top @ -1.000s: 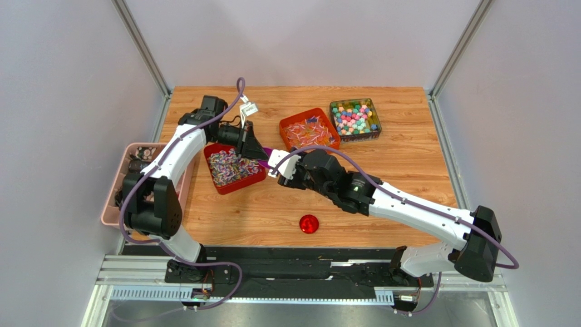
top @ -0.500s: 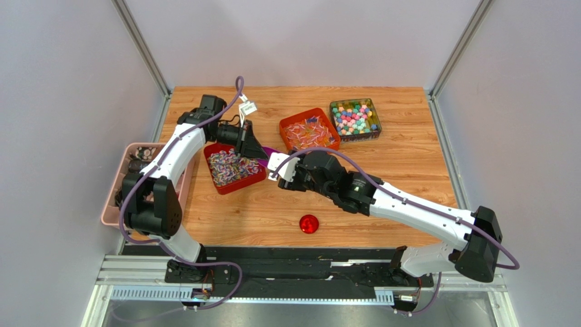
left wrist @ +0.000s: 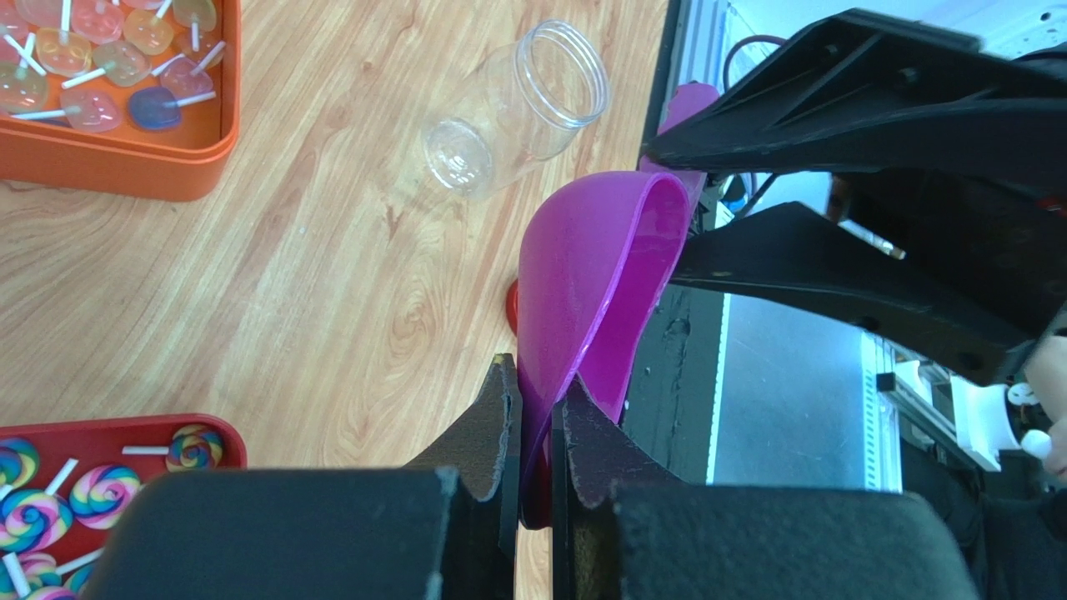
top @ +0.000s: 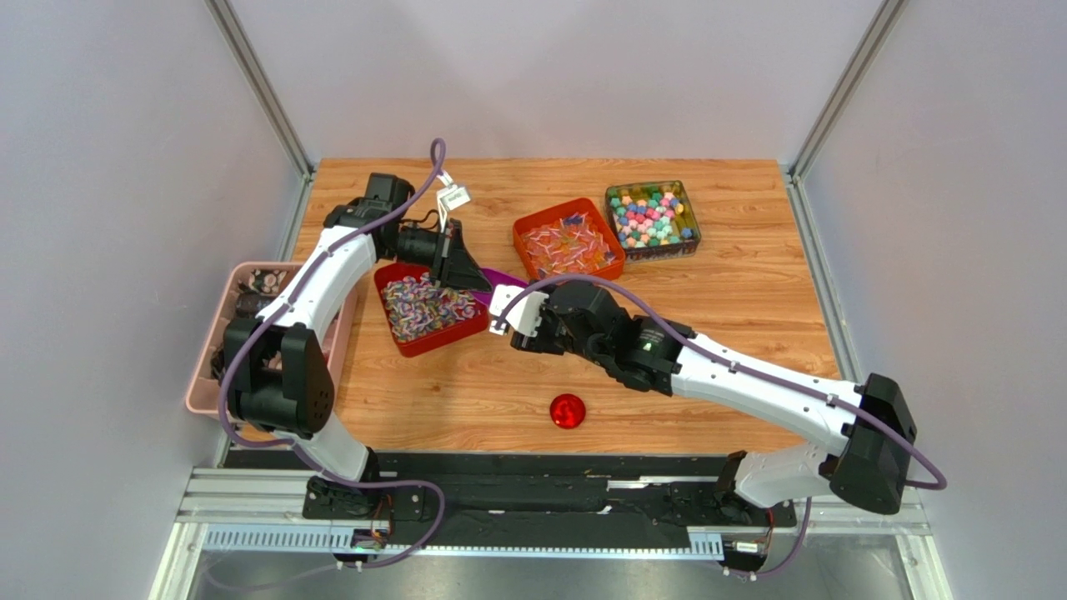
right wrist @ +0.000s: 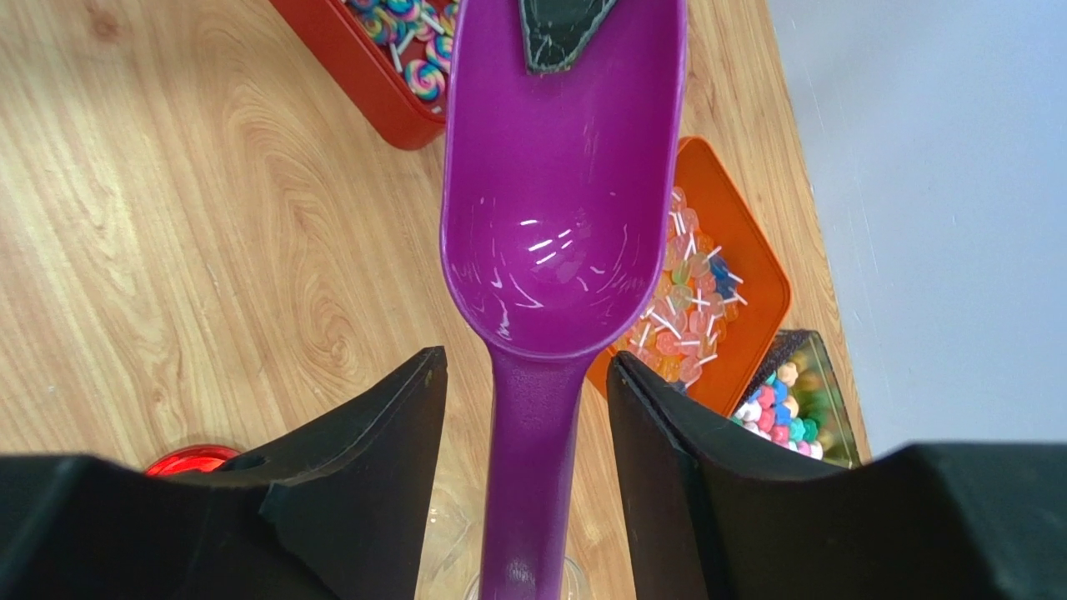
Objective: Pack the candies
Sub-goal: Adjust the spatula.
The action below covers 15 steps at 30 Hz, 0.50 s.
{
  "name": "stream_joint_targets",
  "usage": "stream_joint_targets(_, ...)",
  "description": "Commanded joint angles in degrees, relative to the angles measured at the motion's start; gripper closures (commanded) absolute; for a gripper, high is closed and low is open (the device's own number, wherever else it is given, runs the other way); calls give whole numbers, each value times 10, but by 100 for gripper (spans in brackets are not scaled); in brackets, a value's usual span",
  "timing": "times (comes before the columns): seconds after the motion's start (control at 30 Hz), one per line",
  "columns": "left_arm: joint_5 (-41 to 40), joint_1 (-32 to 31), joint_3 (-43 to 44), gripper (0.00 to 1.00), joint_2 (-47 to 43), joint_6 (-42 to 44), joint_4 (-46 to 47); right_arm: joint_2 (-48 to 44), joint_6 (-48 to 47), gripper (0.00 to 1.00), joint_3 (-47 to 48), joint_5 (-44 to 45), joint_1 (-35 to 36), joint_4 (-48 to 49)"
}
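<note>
So the left gripper (left wrist: pixel 536 388) has its fingers pressed together on the front lip of a purple scoop (right wrist: pixel 551 225), pinching the thin plastic wall right at the tip of the bowl. The scoop hangs in the air just off the 2 o'clock corner of a red tray (top: pixel 441 343), with its handle pointing over toward the right arm. The right gripper (right wrist: pixel 526 363) has its jaws spread either side of that handle. The right wrist view shows a sliver of gap on both sides, so it brackets the handle without squeezing it.

Candies-wise, the candies (top: pixel 421 304) closest to the scoop are swirl lollipops heaped in the red tray, at 9 o'clock from the table's middle. Flat lollipops (top: pixel 566 244) fill an orange tray (top: pixel 521 233) at 12 o'clock. Little round sweets (top: pixel 649 216) in pink, blue, yellow and green sit in a dark tin (top: pixel 656 254) at 1 o'clock, right next to the orange tray.

A clear jar (left wrist: pixel 514 106) stands upright on the wooden table (top: pixel 752 300), open mouth and all, just beyond the scoop in the left wrist view. The round red lid (top: pixel 567 410) sits by itself at 6 o'clock, well apart from the trays. A pink bin (top: pixel 203 363) hangs off the table's 9 o'clock edge, and what's in it is too small to make out.
</note>
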Motion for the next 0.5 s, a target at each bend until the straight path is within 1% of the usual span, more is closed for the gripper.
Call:
stream_joint_targets(0.0,40,4,22,100,-13,8,0,15,-8,46,-10,47,1,57)
stream_joint_targets(0.13,42,4,21,100,-14,7,1,23,-9,46,-15,72,2,89)
stream_joint_targets(0.27,45,4,20,100,-12,8,3,21,-10,49,-19,75,4,118)
stream_joint_targets(0.47,45,4,18,100,-9,7,3,20,-14,57,-20,75,7,137)
